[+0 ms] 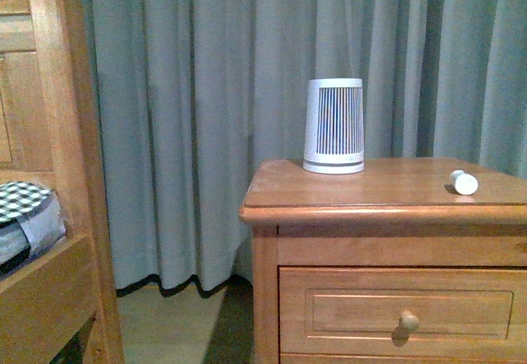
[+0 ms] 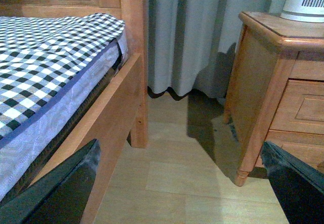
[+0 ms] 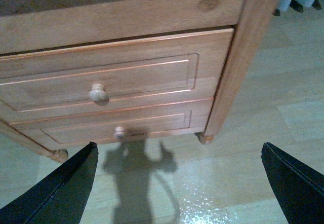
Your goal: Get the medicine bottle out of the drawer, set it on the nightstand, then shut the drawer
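Honey-coloured wood forms the small nightstand, whose overhanging flat top is carrying the tiny white plastic medicine bottle, lying on its side near the right end, well apart from the larger white tapered cylinder with dark vertical stripes. Below, the upper drawer, a framed panel with one round wooden knob, is sitting nearly flush with the cabinet in the front view; in the right wrist view a thin dark gap is showing along its top edge, so whether it is fully seated cannot be told. Judged from this layout, the task is looking essentially complete. The remaining risks are a drawer left slightly ajar, and the round bottle rolling toward the edge if a further push jolts the cabinet. The left gripper is hanging low over the floor between the wooden bed frame and the nightstand, fingers spread wide and holding nothing. The right gripper is hovering in front of the drawers, angled downward, likewise spread and empty.
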